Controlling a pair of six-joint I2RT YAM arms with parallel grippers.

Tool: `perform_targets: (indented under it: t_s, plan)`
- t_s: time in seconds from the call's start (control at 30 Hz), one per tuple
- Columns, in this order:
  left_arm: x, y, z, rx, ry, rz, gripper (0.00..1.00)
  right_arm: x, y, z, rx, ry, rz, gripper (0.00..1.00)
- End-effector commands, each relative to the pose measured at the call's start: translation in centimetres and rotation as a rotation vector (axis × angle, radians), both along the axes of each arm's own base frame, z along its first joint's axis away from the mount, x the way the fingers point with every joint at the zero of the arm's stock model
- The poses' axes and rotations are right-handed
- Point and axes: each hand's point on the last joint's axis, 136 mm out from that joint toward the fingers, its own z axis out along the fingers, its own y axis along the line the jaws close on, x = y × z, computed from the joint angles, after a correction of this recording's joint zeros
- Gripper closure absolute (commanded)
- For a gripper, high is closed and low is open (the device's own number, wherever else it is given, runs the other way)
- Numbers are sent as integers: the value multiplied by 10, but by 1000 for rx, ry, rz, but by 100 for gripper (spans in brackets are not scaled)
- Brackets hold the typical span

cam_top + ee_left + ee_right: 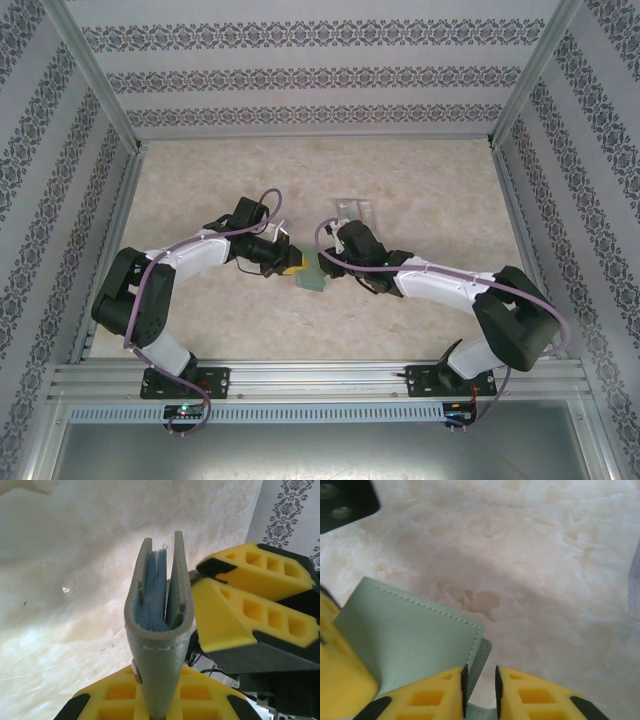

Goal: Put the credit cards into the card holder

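Two grips: left jaws tight on sage wallet, bluish cards perhaps inside; right jaws unclear.

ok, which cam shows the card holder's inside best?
Left wrist: looks straight into the open edge of the card holder, blue layers inside. Right wrist gives its green outer face; top external, a small green patch.

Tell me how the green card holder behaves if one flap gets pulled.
The card holder probably flexes rather than staying rigid: its stitched flaps bow apart around the blue lining. Likely light, since the left gripper holds it out by one end. Smooth skin may slip.
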Motion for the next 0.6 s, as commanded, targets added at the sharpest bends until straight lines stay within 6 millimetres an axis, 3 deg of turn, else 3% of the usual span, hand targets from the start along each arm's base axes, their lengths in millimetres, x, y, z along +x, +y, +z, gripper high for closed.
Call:
perform_targets:
  t_s: [0.0,0.17,0.33,0.47,0.57]
  plan:
    - [-1,-2,5,-8,-4,-28,100,-5,-6,16,9,-61,35,75]
    - [0,4,-2,42,-26,-25,100,1,-20,25,54,-40,-20,70]
    - [9,16,-14,140,-76,35,100,0,-18,42,132,-9,-62,61]
    - [16,14,-8,112,-120,73,100,-1,-2,33,182,96,-69,50]
    - [17,12,-1,97,-134,71,100,3,2,18,199,185,-119,47]
